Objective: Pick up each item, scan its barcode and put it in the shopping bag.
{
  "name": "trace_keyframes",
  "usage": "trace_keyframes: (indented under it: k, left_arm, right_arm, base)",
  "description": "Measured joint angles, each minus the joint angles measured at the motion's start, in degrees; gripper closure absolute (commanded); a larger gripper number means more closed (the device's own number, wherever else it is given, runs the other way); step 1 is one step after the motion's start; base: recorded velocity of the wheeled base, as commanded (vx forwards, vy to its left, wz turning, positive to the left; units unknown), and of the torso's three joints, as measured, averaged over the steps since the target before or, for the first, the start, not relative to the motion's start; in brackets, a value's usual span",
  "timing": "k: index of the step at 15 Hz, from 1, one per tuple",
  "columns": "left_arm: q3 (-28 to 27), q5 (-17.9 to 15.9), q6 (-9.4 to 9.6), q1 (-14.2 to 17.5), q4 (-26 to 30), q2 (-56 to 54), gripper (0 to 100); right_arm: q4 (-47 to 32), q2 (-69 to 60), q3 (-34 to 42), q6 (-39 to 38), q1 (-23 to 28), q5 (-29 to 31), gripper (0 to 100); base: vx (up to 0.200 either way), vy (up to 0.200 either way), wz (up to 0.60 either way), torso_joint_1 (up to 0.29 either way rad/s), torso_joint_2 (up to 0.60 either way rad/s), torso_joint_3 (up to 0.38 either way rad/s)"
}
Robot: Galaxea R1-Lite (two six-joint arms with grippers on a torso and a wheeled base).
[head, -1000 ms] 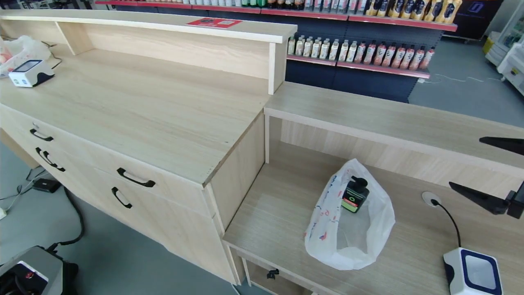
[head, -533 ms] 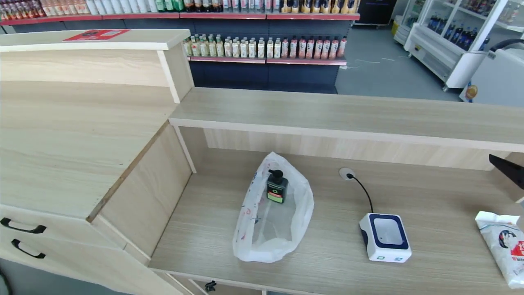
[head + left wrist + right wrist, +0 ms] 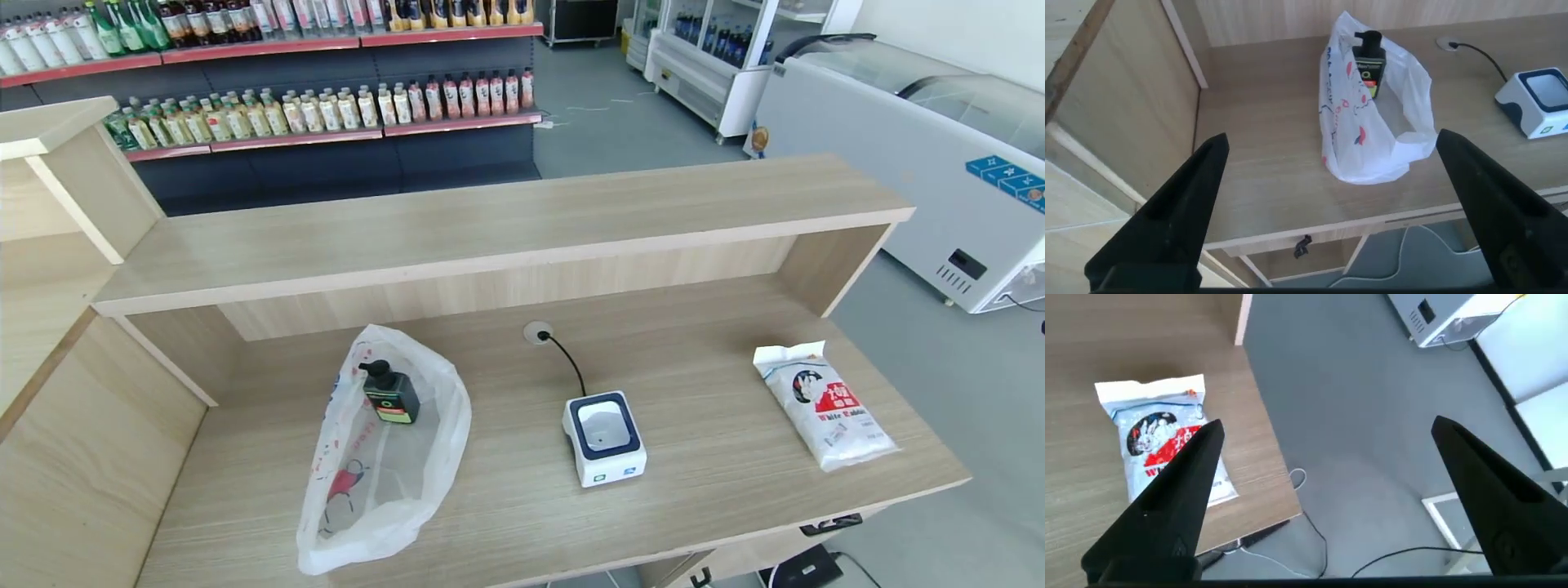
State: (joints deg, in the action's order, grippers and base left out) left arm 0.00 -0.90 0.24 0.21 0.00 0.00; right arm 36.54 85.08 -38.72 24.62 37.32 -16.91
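Where the desk (image 3: 694, 506) runs under the raised shelf, the shopping bag (image 3: 367, 490) lies open toward its left end with a black pump bottle (image 3: 392, 398) inside | scanner (image 3: 604, 437) mid-desk, apart from the bag | white pouch (image 3: 824, 406) flat near the right end | left gripper (image 3: 1333, 137) spread wide, empty | right gripper (image 3: 1327, 423) spread wide, empty

head camera looked down over the whole counter (image 3: 694, 490); left wrist camera, farther back, shared the shopping bag (image 3: 1404, 151); right wrist camera shared the white packet (image 3: 1151, 416).
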Motion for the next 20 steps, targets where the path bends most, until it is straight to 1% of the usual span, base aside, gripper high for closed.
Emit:
trace_keyframes:
  k: [3,6,8,9,11,13,14,16,18,19,20]
  left_arm:
    - [0.0,0.04,0.0,-0.07,0.0,0.0,0]
    - [0.0,0.01,0.0,0.0,0.0,0.0,0]
    - [0.0,0.01,0.0,-0.07,0.02,0.0,0]
    - [0.0,0.04,0.02,-0.07,0.0,0.0,0]
    - [0.0,0.01,0.0,-0.07,0.0,0.0,0]
    - [0.0,0.04,0.02,-0.05,0.02,0.0,0]
    - [0.0,0.04,0.02,-0.05,0.0,0.0,0]
    - [0.0,0.01,0.02,-0.05,0.0,0.0,0]
    - [0.0,0.04,0.02,-0.05,0.0,0.0,0]
    - [0.0,0.04,0.0,-0.05,0.0,0.0,0]
    - [0.0,0.01,0.02,-0.05,0.02,0.0,0]
  right_arm:
    - [1.69,8.23,-3.75,-3.88,2.38,-4.85,0]
    - [2.05,16.69,-8.72,-3.96,8.11,-7.23,0]
    - [1.95,20.87,-10.25,-3.99,11.96,-12.24,0]
    - [1.65,22.58,-10.64,-4.05,13.31,-13.45,0]
    - [1.51,25.04,-11.06,-4.07,14.53,-19.32,0]
    - [1.65,26.72,-11.28,-3.78,14.45,-24.36,0]
    - [1.76,27.49,-11.63,-3.39,13.42,-25.67,0]
    - [1.76,28.95,-13.48,-1.06,9.16,-26.58,0]
    - [1.01,30.46,-16.54,0.72,6.31,-26.5,0]
    - [-0.68,31.16,-18.38,0.9,5.05,-25.93,0]
    - [-4.41,31.71,-20.21,1.07,3.67,-24.59,0]
  base:
    - [0.0,0.0,0.0,0.0,0.0,0.0]
    - [0.0,0.0,0.0,0.0,0.0,0.0]
    - [0.0,0.0,0.0,0.0,0.0,0.0]
    - [0.0,0.0,0.0,0.0,0.0,0.0]
    - [0.0,0.0,0.0,0.0,0.0,0.0]
    - [0.0,0.0,0.0,0.0,0.0,0.0]
    - [0.0,0.0,0.0,0.0,0.0,0.0]
    - [0.0,0.0,0.0,0.0,0.0,0.0]
    - [0.0,0.0,0.0,0.0,0.0,0.0]
    - [0.0,0.0,0.0,0.0,0.0,0.0]
    - [0.0,0.0,0.0,0.0,0.0,0.0]
